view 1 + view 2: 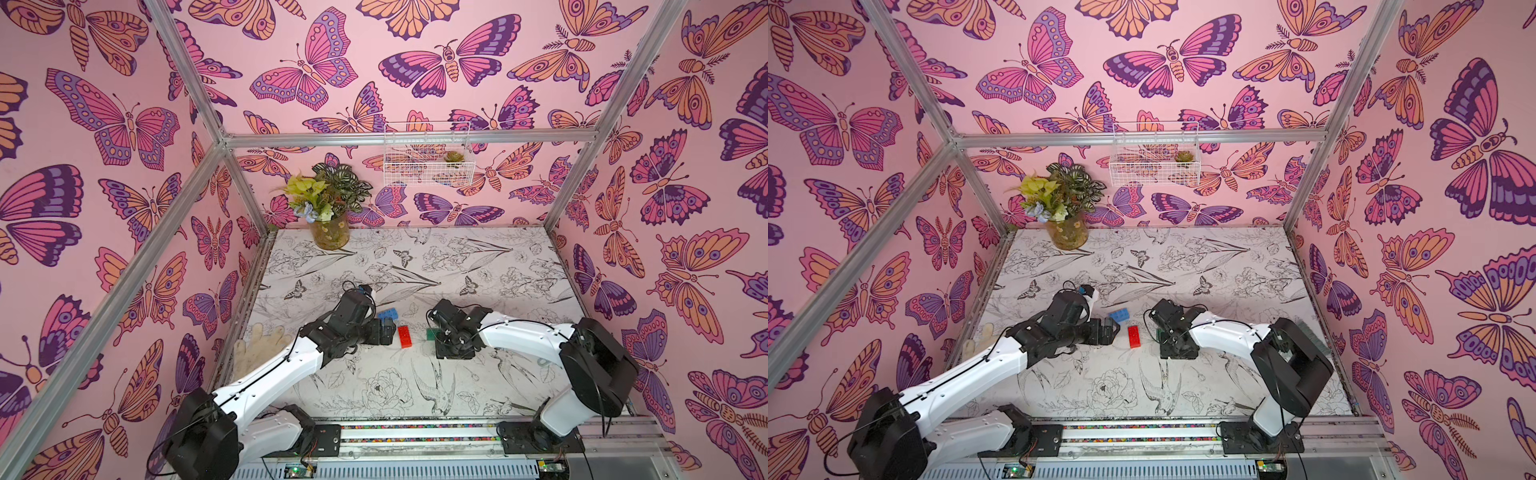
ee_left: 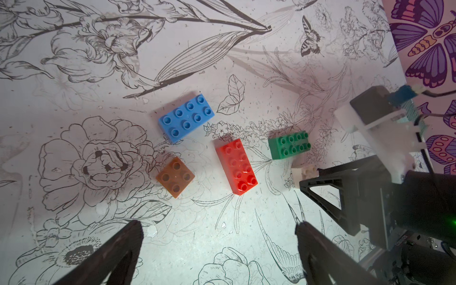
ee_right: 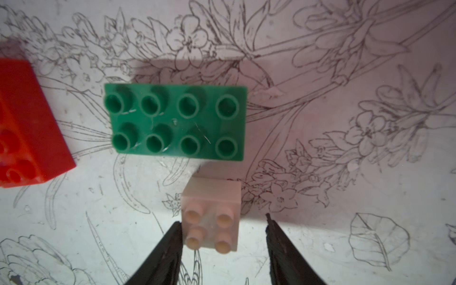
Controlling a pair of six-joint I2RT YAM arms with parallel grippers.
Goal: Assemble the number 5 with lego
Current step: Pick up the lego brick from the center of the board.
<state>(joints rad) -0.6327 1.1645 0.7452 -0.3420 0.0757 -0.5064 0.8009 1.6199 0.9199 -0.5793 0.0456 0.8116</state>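
Pink wallpaper [image 1: 124,124] printed with purple, magenta and orange butterflies covered the back and side walls. Silver aluminium frame bars [image 1: 374,138] ran up the corners and across the back. A white wire basket [image 1: 424,174] hung from the horizontal bar, holding a small succulent [image 1: 454,158]. The white tabletop [image 1: 498,266] with black line drawings of flowers and birds bore a yellowish glass vase [image 1: 330,235] of leafy plants in its far left corner. A pale glove [image 1: 257,349] lay at its left edge.

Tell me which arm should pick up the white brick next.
Right. The right gripper has open jaws either side of the white brick, beside the green brick; the left gripper hangs open farther off, nearer the red brick.
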